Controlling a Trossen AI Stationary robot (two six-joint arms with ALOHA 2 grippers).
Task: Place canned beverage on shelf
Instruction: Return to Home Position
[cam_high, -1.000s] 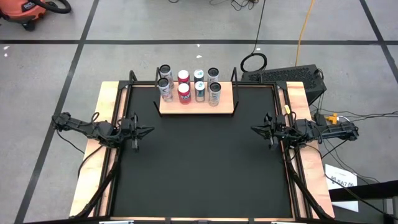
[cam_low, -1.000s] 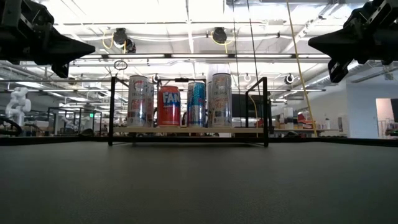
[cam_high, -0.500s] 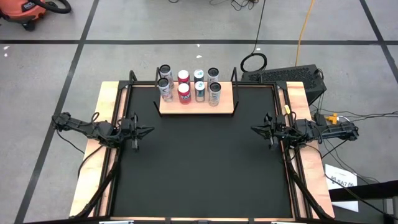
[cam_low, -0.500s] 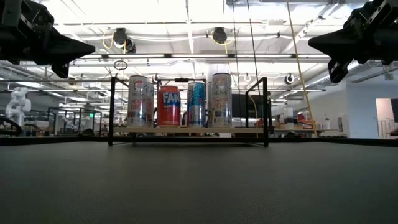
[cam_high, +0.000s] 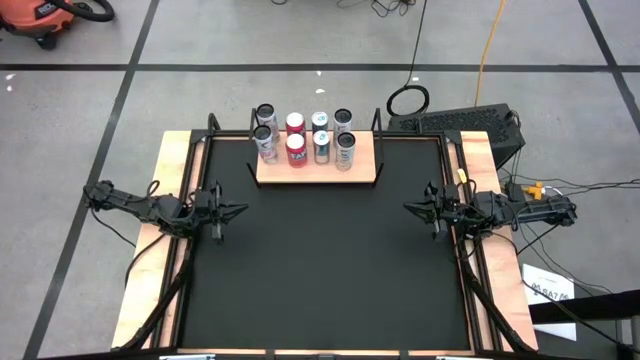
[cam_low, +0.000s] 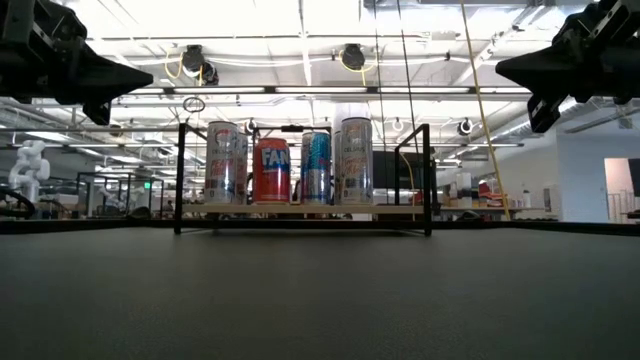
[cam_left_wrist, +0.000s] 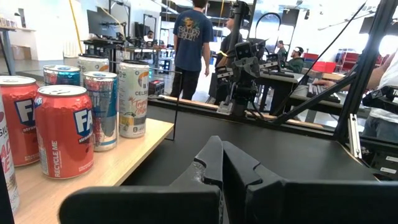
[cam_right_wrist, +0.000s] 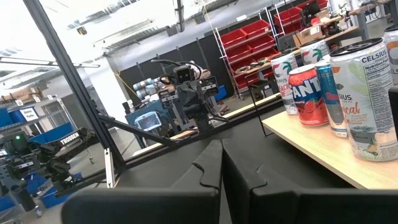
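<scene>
The shelf (cam_high: 315, 168), a light wooden board with thin black posts, stands at the table's far edge on the black mat. Several cans stand upright on it in two rows, red ones (cam_high: 296, 150) and silver ones (cam_high: 345, 151); they also show in the low view (cam_low: 272, 170). My left gripper (cam_high: 240, 210) is shut and empty above the mat's left edge, its fingers closed together in the left wrist view (cam_left_wrist: 222, 163). My right gripper (cam_high: 408, 207) is shut and empty above the mat's right edge, also seen in the right wrist view (cam_right_wrist: 222, 163).
The large black mat (cam_high: 320, 270) covers the table between the arms. A black box with cables (cam_high: 470, 125) sits off the table's far right corner. People stand in the room beyond the table in the left wrist view (cam_left_wrist: 191, 43).
</scene>
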